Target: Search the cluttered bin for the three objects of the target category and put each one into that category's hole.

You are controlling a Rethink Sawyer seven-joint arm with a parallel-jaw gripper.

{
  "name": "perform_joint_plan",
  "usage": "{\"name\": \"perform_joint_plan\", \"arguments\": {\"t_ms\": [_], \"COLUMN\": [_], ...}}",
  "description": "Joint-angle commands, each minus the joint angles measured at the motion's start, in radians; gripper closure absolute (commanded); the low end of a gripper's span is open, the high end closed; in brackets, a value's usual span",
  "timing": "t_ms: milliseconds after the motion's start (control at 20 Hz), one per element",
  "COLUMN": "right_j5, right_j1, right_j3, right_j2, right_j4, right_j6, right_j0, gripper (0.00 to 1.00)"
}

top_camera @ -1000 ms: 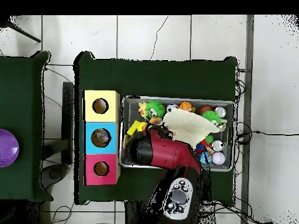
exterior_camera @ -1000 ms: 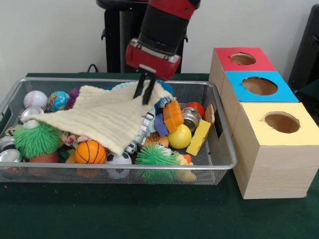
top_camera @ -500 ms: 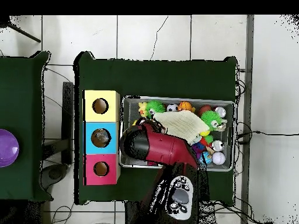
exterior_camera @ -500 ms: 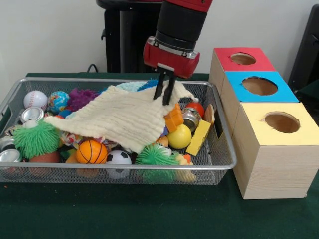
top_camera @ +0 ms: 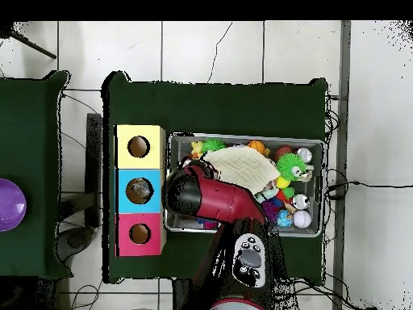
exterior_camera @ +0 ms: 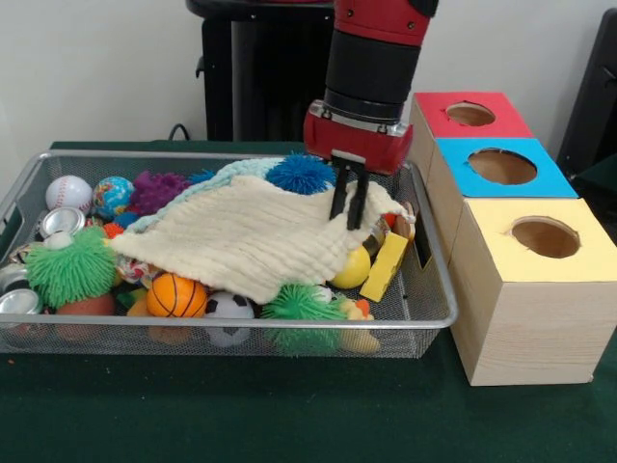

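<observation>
The end effector (exterior_camera: 352, 210) pinches the cloth (exterior_camera: 253, 239) by its corner at the bin's (exterior_camera: 424, 318) 3 o'clock end, fingers (exterior_camera: 339, 201) nearly together on the fabric. The cloth lies draped over the middle toys in the front view; the three boxes (exterior_camera: 525, 280) stand just beyond at 3 o'clock. To do this well, it should likely lift the corner high before hauling sideways, so the fabric peels clear without dragging the blue ball (exterior_camera: 300, 174) or yellow ball (exterior_camera: 353, 269) out.
</observation>
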Motion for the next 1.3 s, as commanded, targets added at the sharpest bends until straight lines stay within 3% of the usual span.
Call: {"name": "perform_joint_plan", "arguments": {"t_ms": [50,300,900,1100,1300], "right_j5": [0.012,0.049,0.044,0.042,0.044], "right_j1": [0.015,0.002,0.014,0.032,0.066], "right_j3": [0.071,0.067,0.065,0.057,0.028], "right_j2": [0.148,0.093,0.064,0.045,-0.028], "right_j4": [0.068,0.112,0.177,0.161,0.120], "right_j6": [0.206,0.256,0.250,0.209,0.171], "right_j0": [-0.001,0.079,0.129,0.113,0.116], "gripper": [1.00,1.00,1.00,1.00,1.00]}}
